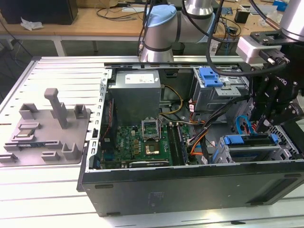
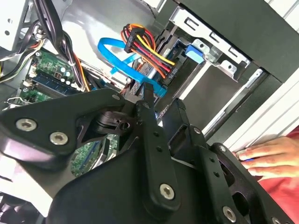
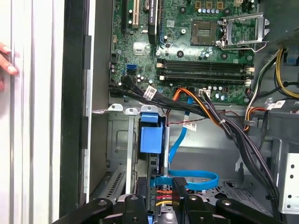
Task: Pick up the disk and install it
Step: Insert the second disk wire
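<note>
The case's black near wall (image 1: pixel 190 190) fronts the exterior view. Behind it at the exterior view's right, the gripper (image 1: pixel 266 124) hangs over the drive cage (image 1: pixel 285 142), fingers (image 3: pixel 180 196) spread, nothing pinched. A looping blue data cable (image 3: pixel 187 179) and a red-yellow power lead (image 2: pixel 145 46) crowd the space just below it. The disk (image 1: pixel 251 153) sits in the cage in the near right corner, grey metal with blue rails, apparently on edge, long axis running left-right. A person's hand (image 2: pixel 266 158) rests on the table beside the case.

Green motherboard (image 1: pixel 142 145), blue ribbon cable (image 3: pixel 187 179), black gripper (image 2: pixel 161 109) — red-yellow-orange wires (image 2: pixel 145 46).
</note>
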Robot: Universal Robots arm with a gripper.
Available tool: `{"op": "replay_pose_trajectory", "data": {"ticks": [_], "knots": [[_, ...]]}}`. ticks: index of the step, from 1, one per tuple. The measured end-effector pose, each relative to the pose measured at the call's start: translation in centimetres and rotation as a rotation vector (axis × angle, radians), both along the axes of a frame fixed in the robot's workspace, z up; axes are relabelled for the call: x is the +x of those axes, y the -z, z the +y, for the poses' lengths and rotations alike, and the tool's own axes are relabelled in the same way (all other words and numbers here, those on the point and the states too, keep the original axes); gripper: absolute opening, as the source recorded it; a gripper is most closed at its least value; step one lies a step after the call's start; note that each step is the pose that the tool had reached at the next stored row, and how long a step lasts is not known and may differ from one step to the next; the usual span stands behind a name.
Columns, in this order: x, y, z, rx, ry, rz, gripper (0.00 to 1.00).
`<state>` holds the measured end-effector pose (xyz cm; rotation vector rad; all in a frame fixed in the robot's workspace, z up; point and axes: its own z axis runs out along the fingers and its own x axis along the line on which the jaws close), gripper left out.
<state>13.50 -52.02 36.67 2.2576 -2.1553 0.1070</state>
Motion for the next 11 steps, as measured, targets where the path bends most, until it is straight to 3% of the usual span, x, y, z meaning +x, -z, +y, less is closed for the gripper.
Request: {"op": "replay_pose_trajectory", "data": {"ticks": [3,7,11], "knots": [[-0.5,-0.30,0.34,-0.0068,0.000,-0.0057,0.34],[-1.3,-0.53,0.81,-0.0231,0.000,-0.0102,0.11],[-1.7,-0.60,1.16,-0.0350,0.000,-0.0131,0.11]]}}
